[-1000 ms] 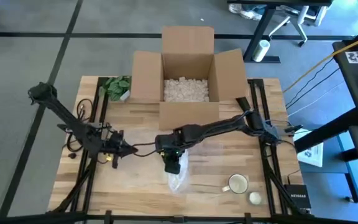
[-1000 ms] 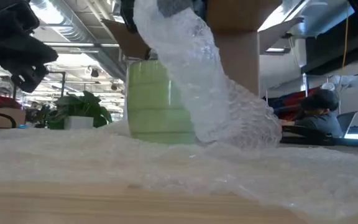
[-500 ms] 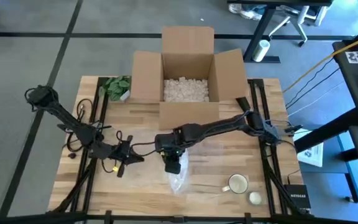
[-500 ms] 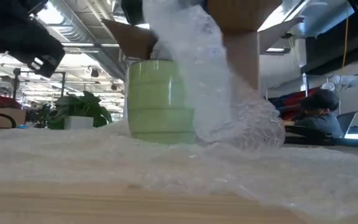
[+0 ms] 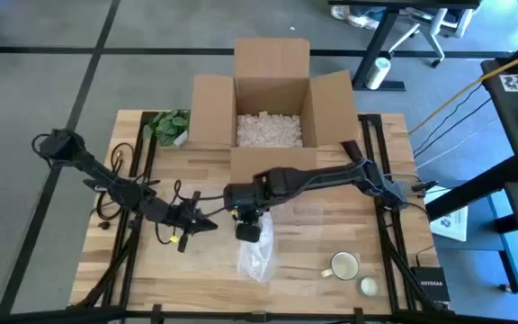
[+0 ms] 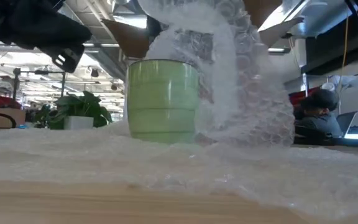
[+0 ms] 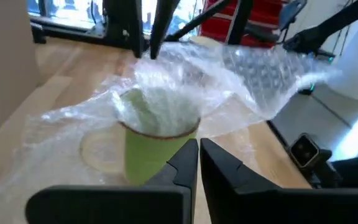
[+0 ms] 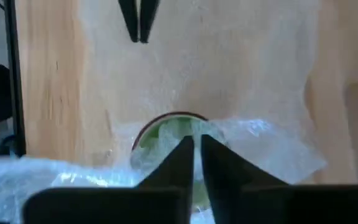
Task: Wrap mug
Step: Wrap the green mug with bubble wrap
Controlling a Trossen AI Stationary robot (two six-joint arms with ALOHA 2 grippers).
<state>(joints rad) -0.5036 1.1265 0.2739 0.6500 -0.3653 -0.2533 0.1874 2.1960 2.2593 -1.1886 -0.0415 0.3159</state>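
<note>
Low view: bubble wrap [image 6: 241, 81] is being draped over the green mug [image 6: 162, 99], pinched by the right gripper [image 8: 193, 146]; tucking is needed next.

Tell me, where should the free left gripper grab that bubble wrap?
Probably the loose flap of bubble wrap lying past the green mug, coming in low from the mug's open side. That edge is thin and free, while the right gripper holds the part draped over the rim. The left gripper waits beside it.
</note>
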